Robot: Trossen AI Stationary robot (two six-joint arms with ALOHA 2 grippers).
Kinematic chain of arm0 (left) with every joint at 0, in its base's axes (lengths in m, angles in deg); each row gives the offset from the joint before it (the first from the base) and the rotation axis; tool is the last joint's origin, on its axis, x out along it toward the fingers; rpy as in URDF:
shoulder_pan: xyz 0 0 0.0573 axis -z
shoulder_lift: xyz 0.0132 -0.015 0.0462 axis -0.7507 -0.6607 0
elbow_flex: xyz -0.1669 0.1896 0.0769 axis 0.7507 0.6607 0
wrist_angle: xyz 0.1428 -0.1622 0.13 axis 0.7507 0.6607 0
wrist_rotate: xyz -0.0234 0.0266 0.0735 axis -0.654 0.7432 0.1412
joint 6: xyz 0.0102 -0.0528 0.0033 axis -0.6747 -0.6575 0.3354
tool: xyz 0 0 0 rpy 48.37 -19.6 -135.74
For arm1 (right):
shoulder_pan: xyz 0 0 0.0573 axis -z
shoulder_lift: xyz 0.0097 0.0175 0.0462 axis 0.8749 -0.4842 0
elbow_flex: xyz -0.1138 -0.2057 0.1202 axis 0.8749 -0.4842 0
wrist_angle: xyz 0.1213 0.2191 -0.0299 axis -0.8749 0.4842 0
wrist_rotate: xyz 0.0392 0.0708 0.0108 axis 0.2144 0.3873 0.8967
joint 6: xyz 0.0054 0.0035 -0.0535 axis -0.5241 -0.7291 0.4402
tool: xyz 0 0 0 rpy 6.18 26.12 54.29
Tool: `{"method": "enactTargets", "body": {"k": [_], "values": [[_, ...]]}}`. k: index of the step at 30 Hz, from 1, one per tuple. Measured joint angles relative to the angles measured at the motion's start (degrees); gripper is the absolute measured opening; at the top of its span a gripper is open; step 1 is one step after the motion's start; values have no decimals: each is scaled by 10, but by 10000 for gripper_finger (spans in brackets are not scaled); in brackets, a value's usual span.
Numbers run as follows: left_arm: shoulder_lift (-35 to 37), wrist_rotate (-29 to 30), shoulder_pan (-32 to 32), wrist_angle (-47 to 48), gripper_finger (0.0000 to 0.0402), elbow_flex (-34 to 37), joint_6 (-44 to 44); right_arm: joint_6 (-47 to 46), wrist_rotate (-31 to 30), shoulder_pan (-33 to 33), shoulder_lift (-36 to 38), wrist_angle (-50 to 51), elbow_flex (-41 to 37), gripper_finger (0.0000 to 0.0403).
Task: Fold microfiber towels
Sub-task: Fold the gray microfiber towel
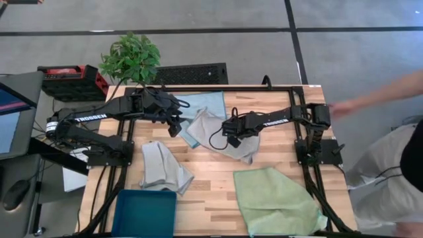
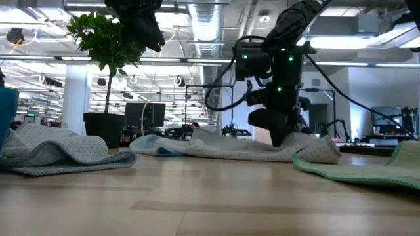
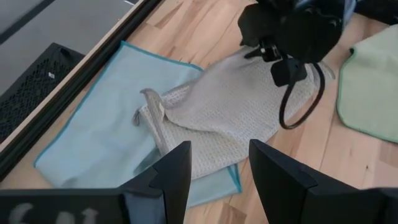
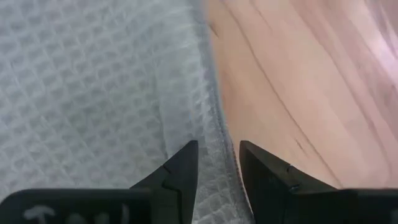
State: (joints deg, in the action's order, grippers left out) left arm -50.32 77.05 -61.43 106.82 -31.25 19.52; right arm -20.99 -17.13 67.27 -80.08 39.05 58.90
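Observation:
A pale grey towel (image 1: 221, 129) lies crumpled at the table's middle, one part resting on the light blue towel (image 1: 205, 102) spread flat behind it. My right gripper (image 1: 229, 139) is open and low over the grey towel's far edge, one finger on either side of it. My left gripper (image 1: 175, 125) is open and empty, high above the blue towel's left part (image 3: 93, 118). A second grey towel (image 1: 162, 168) lies bunched at the near left. The green towel (image 1: 274, 198) lies flat at the near right. My right gripper comes at the grey towel from above, pointing down, with the towel's edge (image 4: 217, 146) between its open fingers. In the low view its fingertips (image 2: 275, 137) reach down to the cloth, which lies flat on the table. Whether they touch it I cannot tell.
A dark teal bin (image 1: 144, 213) stands at the near left edge. A potted plant (image 1: 131, 58) stands beyond the far left corner. A person's arm (image 1: 370, 99) reaches in from the right beyond the table. Bare wood (image 1: 211, 192) shows between the towels.

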Motion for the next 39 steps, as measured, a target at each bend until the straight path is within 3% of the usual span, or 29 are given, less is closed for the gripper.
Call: {"method": "enactTargets", "body": {"k": [5, 11, 16, 21, 31, 39], "values": [[0, 0, 0, 26, 153, 0, 0, 0, 50, -33, 25, 26, 24, 140], [0, -1, 0, 40, 153, 0, -2, -33, 121, -83, 111, 33, 40, 140], [-5, -34, 3, 49, 153, 0, 27, -24, 152, -129, 147, 47, 40, 140], [-36, -82, 16, 47, 153, 0, 66, -15, 203, -166, 123, 42, 40, 140], [-111, -85, 38, 19, 154, 1, 73, -48, 213, -182, 43, 56, 41, 140], [-115, -106, 41, -10, 154, 1, 74, -48, 214, -183, 5, 63, 41, 140]]}}
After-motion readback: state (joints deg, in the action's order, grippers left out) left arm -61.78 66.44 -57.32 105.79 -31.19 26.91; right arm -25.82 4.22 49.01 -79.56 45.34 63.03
